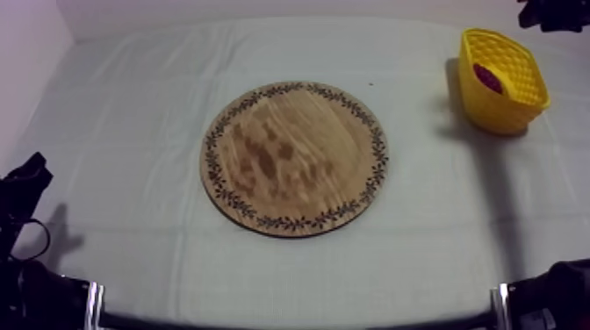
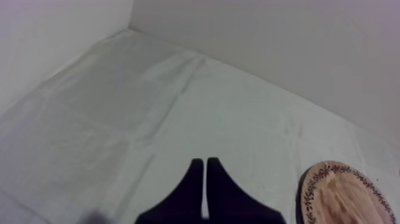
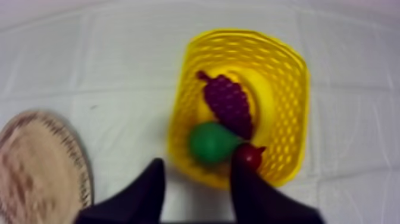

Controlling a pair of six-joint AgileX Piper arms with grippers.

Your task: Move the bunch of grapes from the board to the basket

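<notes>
The right jaws stand wide apart with nothing between them, their two black fingers (image 3: 149,192) hanging well above the yellow basket (image 3: 294,101). Inside the basket lies the bunch of grapes (image 3: 229,104), dark purple-red, stretched along the basket's middle with its stem end pointing away from the jaws. A green pear (image 3: 211,143) rests against the near end of the grapes. A small red fruit (image 3: 249,156) touches the pear, close to the basket's near wall. The jaws touch none of the three. Beside the basket, apart from it, the edge of the round wooden board (image 3: 36,167) shows.

The left jaws are closed on nothing, their fingers (image 2: 193,192) lying together as a narrow wedge above the grey-white cloth (image 2: 119,119), near the board's patterned rim.

From above, the board lies in the middle of the desk (image 1: 132,263), its wood face and leaf-patterned rim in full view. The basket stands upright at the far right of the desk, well apart from the board, with the grapes a dark patch inside it. The right arm (image 1: 553,13) comes in at the upper right, beyond the basket. The left arm (image 1: 22,189) sits low at the left edge.
</notes>
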